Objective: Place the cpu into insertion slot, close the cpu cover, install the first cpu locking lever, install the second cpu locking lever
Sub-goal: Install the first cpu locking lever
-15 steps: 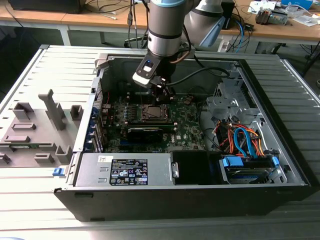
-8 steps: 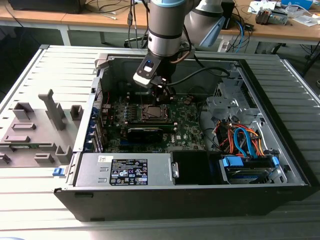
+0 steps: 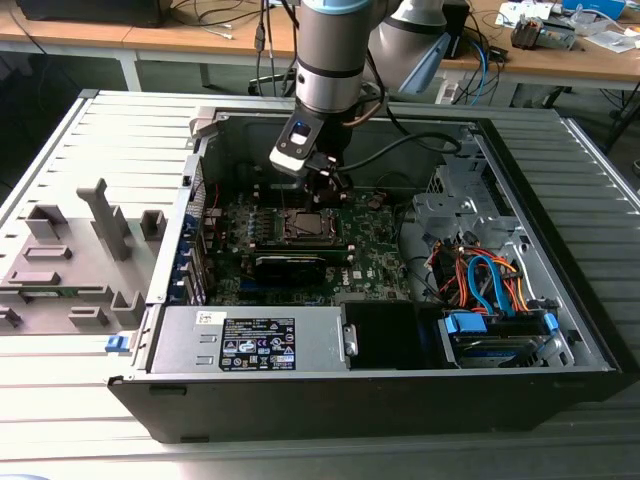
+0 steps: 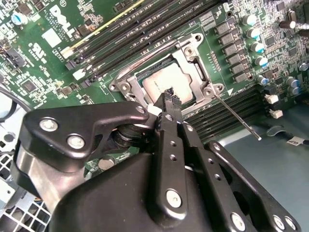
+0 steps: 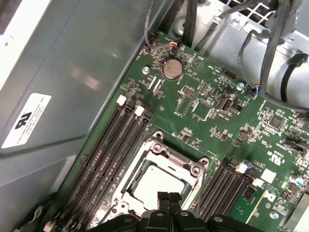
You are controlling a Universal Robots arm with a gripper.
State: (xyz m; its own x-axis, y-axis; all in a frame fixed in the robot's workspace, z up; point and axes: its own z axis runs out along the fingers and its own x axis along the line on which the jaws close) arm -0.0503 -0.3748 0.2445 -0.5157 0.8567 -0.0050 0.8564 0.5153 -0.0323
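Gripper [image 4: 170, 95], fingers closed on nothing, above the cpu [image 4: 161, 82] under its lowered cpu cover [image 4: 189, 60]; the free locking lever [image 4: 236, 116] likely wants a slow, square push.

1 cpu [image 4: 164, 81], 1 cpu cover [image 4: 187, 59] — 1 gripper [image 4: 169, 95].

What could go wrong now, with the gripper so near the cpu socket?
1. The tips of the shut gripper are at the edge of the cpu cover, over the cpu; a slip might scratch its bare face.
2. One locking lever sticks out free over the memory slots, so the cover may not be locked down and could lift.
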